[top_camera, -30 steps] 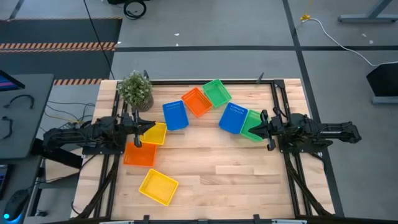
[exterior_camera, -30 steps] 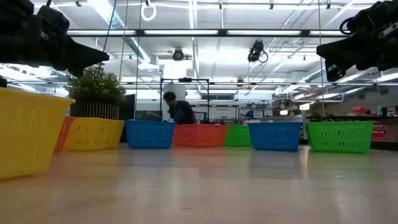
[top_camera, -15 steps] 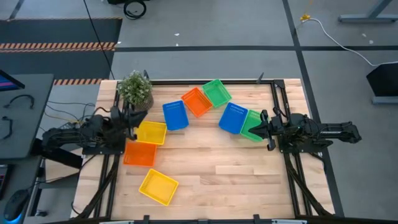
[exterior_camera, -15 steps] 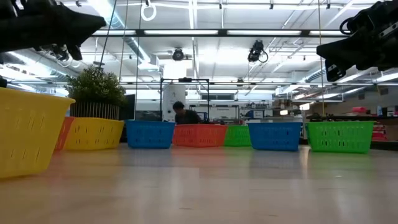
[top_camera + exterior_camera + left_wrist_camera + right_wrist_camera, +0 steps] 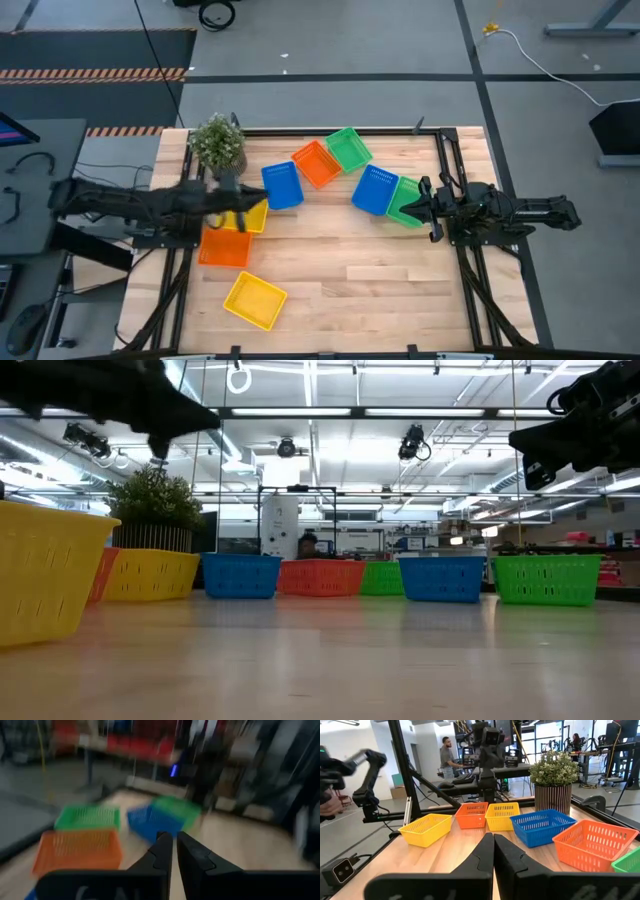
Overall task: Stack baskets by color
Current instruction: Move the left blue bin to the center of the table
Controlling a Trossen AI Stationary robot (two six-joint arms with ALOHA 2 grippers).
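No readable text from where I sit.
I find no label, brand, number or sign legible on any surface in my four views; the background shelving is too blurred to read.

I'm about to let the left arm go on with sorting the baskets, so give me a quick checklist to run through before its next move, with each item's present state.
1. Left gripper empty: ok; fingers nearly shut with nothing between them in the left wrist view.
2. Left gripper over a basket: ok; in the high view it sits above the yellow basket by the plant.
3. Jaws open for a grasp: not ok; they must open first.
4. Right gripper out of the way: ok; shut, empty, above the green basket at the right edge.
5. Any colour already stacked: not ok; the second yellow basket lies apart near the front.
6. Potted plant clear of the left arm: cannot tell; they sit close.
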